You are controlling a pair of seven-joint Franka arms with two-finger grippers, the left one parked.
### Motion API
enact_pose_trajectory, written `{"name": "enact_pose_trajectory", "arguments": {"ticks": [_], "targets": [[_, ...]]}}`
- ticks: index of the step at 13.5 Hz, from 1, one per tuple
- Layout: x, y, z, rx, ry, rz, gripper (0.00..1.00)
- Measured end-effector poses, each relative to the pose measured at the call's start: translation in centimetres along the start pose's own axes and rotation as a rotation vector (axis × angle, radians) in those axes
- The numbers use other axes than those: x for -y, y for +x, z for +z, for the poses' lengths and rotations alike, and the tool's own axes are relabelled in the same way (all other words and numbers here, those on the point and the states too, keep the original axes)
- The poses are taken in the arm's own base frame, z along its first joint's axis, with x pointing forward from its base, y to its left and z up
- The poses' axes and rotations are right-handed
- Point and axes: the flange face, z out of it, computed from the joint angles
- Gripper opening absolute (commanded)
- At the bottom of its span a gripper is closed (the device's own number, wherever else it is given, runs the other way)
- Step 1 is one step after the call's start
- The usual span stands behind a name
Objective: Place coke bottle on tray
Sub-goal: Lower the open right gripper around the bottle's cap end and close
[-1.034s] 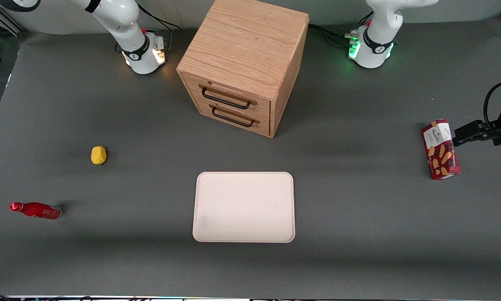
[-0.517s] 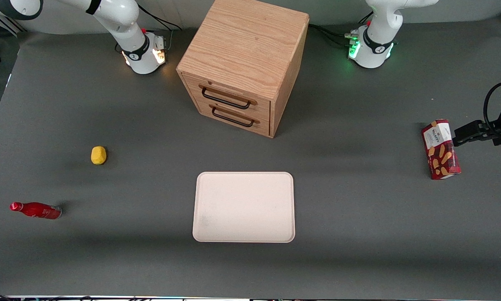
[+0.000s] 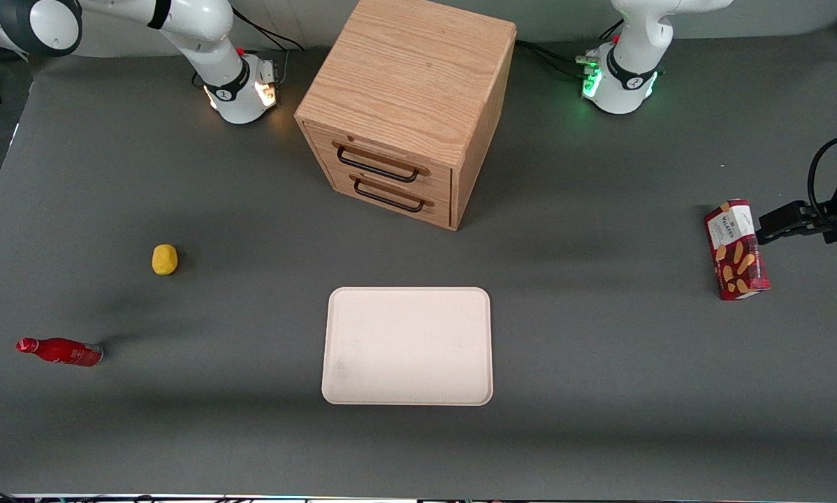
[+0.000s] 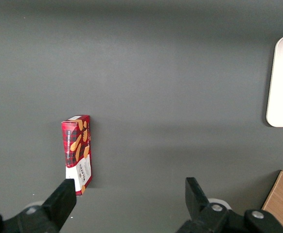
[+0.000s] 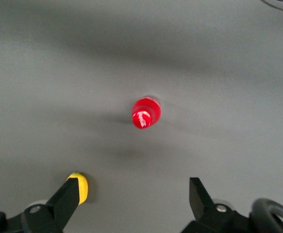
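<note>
Spread wide, gripper point(image 5: 132, 199) hangs high above the sideways coke bottle point(image 5: 146, 112), seemingly lining up a descent, with the tray point(image 3: 407, 346) well apart toward mid-table.

Seen from the front, with the tray point(image 3: 408, 391) as the clock's centre on the table point(image 3: 600, 419): the drawer cabinet point(image 3: 404, 91) stands at twelve, the snack box point(image 3: 736, 249) near three, the small fruit point(image 3: 165, 259) about ten, and the coke bottle point(image 3: 60, 351) on its side at nine. The gripper point(image 5: 134, 194) hangs above the coke bottle.
</note>
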Motion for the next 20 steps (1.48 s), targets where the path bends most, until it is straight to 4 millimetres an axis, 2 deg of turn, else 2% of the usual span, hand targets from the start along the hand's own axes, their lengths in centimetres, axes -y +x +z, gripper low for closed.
{"name": "enact_pose_trajectory", "arguments": {"ticks": [4, 7, 12, 18, 19, 20], "targets": [[-0.5, 1.0, 3.8, -0.021, -0.032, -0.009, 1.00], [0.1, 1.9, 5.9, -0.024, -0.035, -0.023, 1.00], [0.2, 2.2, 9.9, -0.029, -0.035, -0.025, 1.00], [0.3, 2.4, 12.2, -0.027, -0.032, -0.022, 1.00], [0.3, 2.4, 12.3, -0.026, -0.033, -0.023, 0.98], [0.3, 2.4, 12.2, -0.024, -0.037, -0.024, 0.92]]}}
